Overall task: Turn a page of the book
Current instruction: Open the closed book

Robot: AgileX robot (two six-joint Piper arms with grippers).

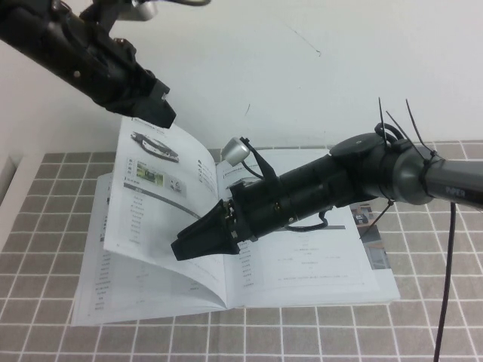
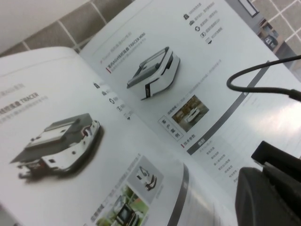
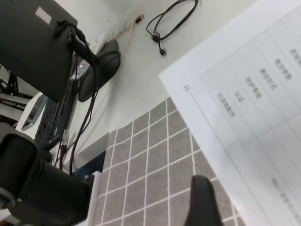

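Two grippers: right gripper (image 1: 181, 249) gaping under "TRACER" page (image 1: 162, 204); left gripper (image 1: 167, 113) jaws closed.

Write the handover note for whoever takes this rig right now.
Left gripper: raised over the book's far left corner, holding nothing visible.
Right gripper: open, low across the spread, its tip against the page.
The page stands lifted and curved, leaning over the left half, not yet flat.
Done: page raised from the right side.
Left: lay it down on the left, withdraw.
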